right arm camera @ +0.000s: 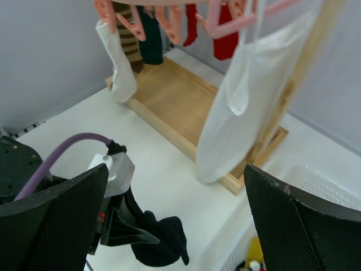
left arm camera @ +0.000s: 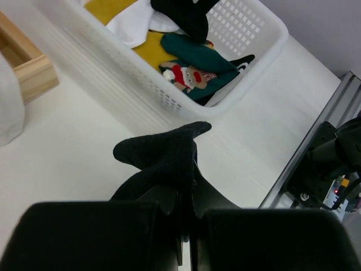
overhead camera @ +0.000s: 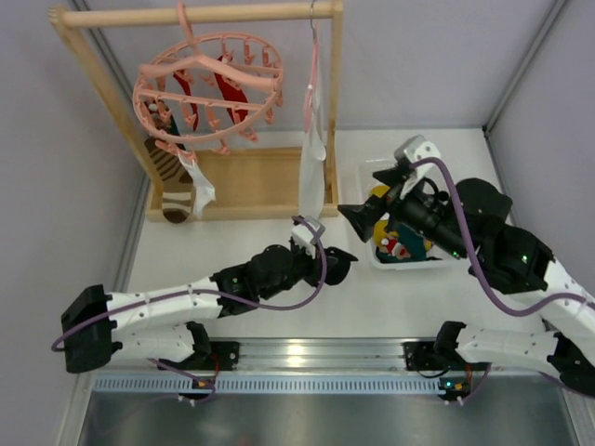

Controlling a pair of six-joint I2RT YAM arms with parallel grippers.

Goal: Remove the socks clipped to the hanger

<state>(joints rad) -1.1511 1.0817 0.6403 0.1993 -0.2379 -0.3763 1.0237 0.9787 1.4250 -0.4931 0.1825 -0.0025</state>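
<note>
- Left fingers (left arm camera: 96, 237) are clamped on a black sock (left arm camera: 163, 155). It hangs over the table (left arm camera: 73, 147), just outside the basket (left arm camera: 141, 84) wall, not over the basket.
- Risk: letting go here puts the sock on the table beside the basket, or draped on its rim. It needs carrying past the wall first.
- Right fingers (right arm camera: 56, 220) are wide apart and empty, above the basket's frame-side edge and aimed at the frame.
- Risk: both wrists sit close together beside the basket. If they cross, they could bump or snag the purple cable (right arm camera: 62, 149).
- The hanger (overhead camera: 200, 130) hangs from the wooden rail (overhead camera: 200, 15), well apart from the basket, beyond its far-left corner.
- Clipped on it are red socks (overhead camera: 234, 85), a brown striped sock (overhead camera: 170, 181) and a white sock (overhead camera: 201, 186). There is probably a dark one too, but the ring hides part of it, so I can't give a count.
- Risk: the hanger hangs only by its hook. A straight tug on a clipped sock could swing or tilt the ring, or lift the hook off the rail.
- In the way: the white cloth (overhead camera: 313, 163) hangs between the basket and the hanger. A direct reach from the basket side would brush or drag it.
- The basket already holds a teal sock (left arm camera: 197, 62) and others.
</note>
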